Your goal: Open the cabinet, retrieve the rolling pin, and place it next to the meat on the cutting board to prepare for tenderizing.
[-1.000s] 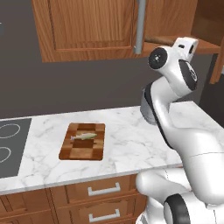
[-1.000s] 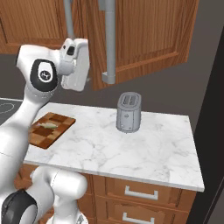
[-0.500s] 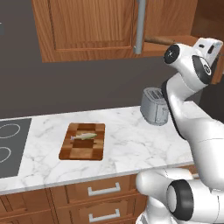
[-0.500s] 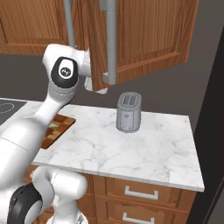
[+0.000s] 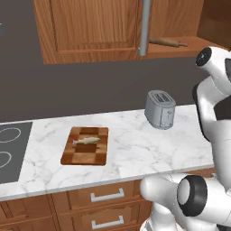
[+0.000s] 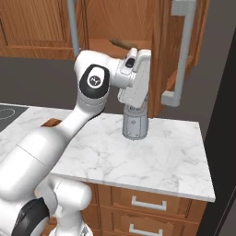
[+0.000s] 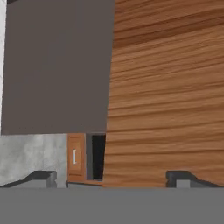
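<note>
Swinging right since the earlier frame, I am uncovering the toaster [image 5: 160, 108]. Gripper [image 7: 111, 177] is spread wide, grasping nothing. Rolling pin [image 5: 168, 42] is lying on the open cabinet [image 5: 90, 27] shelf; judging it rigid, light, roll-prone: taking mid-barrel.

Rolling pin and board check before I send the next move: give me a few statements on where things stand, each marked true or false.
1. The rolling pin lies on the shelf inside the cabinet. True.
2. The meat sits on the cutting board. True.
3. The rolling pin already lies beside the meat. False: it is up in the cabinet.
4. The end effector is shut on the rolling pin. False: its tips stand wide apart with nothing between them.
5. The toaster stands on the cutting board. False: it stands on the marble counter, apart from the board.
</note>
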You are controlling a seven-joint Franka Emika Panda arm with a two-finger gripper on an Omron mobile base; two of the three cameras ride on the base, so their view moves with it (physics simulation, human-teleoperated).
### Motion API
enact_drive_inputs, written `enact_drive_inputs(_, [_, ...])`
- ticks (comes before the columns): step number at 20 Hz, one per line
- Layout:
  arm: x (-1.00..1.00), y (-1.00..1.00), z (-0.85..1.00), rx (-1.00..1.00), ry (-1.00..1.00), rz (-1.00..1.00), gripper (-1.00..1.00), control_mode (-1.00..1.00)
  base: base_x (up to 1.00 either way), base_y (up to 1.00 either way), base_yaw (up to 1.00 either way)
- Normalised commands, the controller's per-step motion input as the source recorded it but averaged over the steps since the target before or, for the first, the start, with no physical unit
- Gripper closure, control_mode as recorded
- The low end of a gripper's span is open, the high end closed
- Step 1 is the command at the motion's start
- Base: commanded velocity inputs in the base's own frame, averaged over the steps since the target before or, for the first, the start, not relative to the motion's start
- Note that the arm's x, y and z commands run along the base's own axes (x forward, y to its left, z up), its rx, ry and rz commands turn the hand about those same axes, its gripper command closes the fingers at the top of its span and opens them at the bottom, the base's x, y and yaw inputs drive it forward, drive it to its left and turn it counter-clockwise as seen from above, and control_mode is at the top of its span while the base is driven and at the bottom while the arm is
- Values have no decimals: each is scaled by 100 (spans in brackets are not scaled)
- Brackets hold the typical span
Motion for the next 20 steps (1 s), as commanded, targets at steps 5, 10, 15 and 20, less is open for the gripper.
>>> enact_drive_inputs(5, [3,-59,-2,0,0,-11,-100,-100,0,0,0])
enact_drive_inputs(10, [35,-50,-11,0,1,-2,-100,-100,0,0,0])
enact_drive_inputs(15, [37,-58,-15,0,5,0,-100,-100,0,0,0])
enact_drive_inputs(20, [-23,2,-12,0,-4,0,-100,-100,0,0,0])
